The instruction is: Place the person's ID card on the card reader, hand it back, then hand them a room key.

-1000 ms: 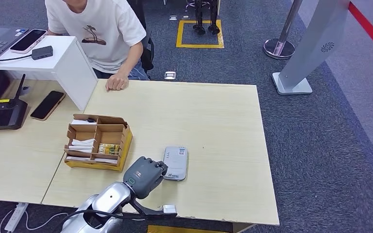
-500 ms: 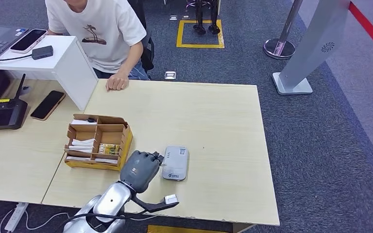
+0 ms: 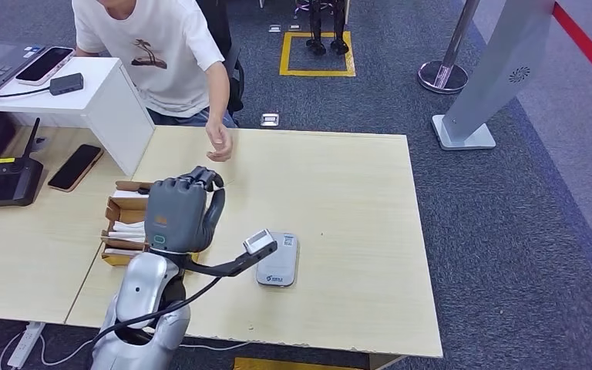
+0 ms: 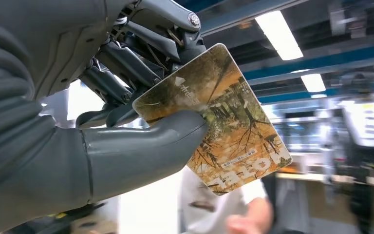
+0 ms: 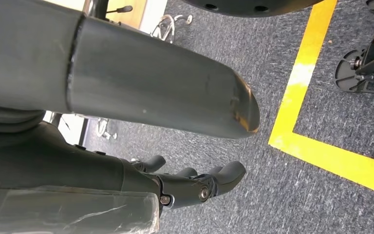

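One card: we hold the room key (image 4: 219, 122) in our left hand (image 3: 176, 214), clamped between the thumb (image 4: 141, 151) and the darker fingers (image 4: 126, 63)
Card's lie: its long axis runs out past the thumb tip, the printed end free beyond the grip
Left hand: raised above the table (image 3: 354, 193), over the cardboard organiser (image 3: 123, 231)
Person's hand (image 3: 218, 144): lifted off the far table edge, just beyond our fingertips, the way the card's free end points
Nearer arm: left, we judge; the handover needs only a short reach forward
Card reader (image 3: 279, 260): on the table behind and beside our fingers, nothing on it
Right hand (image 5: 195, 183): hangs over the carpet, fingers loosely apart, holding nothing
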